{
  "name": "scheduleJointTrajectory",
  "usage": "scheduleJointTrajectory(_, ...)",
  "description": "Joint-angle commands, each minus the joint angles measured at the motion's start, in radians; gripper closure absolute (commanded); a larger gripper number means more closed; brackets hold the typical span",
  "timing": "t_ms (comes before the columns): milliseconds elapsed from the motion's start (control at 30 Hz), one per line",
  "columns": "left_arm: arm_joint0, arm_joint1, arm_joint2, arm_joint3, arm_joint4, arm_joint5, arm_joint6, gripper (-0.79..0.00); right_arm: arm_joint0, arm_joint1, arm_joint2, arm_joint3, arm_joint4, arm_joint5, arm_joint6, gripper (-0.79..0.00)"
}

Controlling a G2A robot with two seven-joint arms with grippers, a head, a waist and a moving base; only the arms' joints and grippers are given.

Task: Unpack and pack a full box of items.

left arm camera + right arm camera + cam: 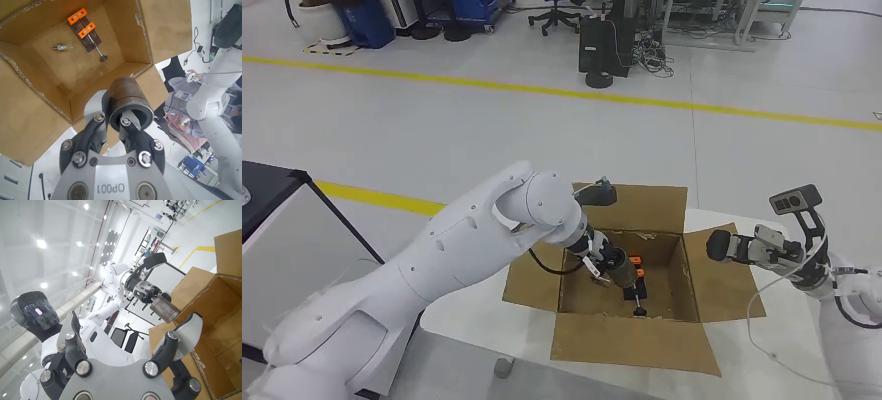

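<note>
An open cardboard box stands on the white table. My left gripper is shut on a dark metal cylinder, one finger inside its bore and one outside, held above the box's inside; the cylinder hangs over the left half of the opening. On the box floor lie a small vise with orange jaws and a small metal fitting. My right gripper stands open and holds nothing beside the box's right flap. From there the cylinder hangs at the box's far rim.
All box flaps are folded outward, with torn corrugated edges. A dark-topped cabinet stands off the table's left side. Bare white table lies left of the box.
</note>
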Motion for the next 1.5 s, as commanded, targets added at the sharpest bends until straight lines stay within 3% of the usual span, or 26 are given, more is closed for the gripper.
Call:
scheduleJointTrajectory(0, 0.000, 0.000, 0.000, 0.000, 0.000, 0.000, 0.000, 0.000, 0.000, 0.000, 0.000, 0.000, 0.000, 0.000, 0.000, -0.785)
scheduleJointTrajectory(267, 0.019, -0.003, 0.009, 0.010, 0.014, -0.011, 0.039, 0.000, 0.000, 0.000, 0.000, 0.000, 0.000, 0.000, 0.000, -0.785)
scheduleJointTrajectory(433, -0.007, -0.035, 0.058, 0.063, 0.031, -0.003, 0.064, 0.000, 0.000, 0.000, 0.000, 0.000, 0.000, 0.000, 0.000, -0.785)
scheduleJointTrajectory(633, -0.090, -0.115, 0.194, 0.200, 0.070, 0.062, 0.060, 0.000, 0.000, 0.000, 0.000, 0.000, 0.000, 0.000, 0.000, -0.785)
scheduleJointTrajectory(1033, -0.170, -0.283, 0.355, 0.466, 0.008, 0.156, 0.154, 0.000, 0.000, 0.000, 0.000, 0.000, 0.000, 0.000, 0.000, -0.785)
scheduleJointTrajectory(1467, -0.113, -0.422, 0.355, 0.744, 0.184, 0.161, 0.159, 0.000, 0.000, 0.000, 0.000, 0.000, 0.000, 0.000, 0.000, -0.785)
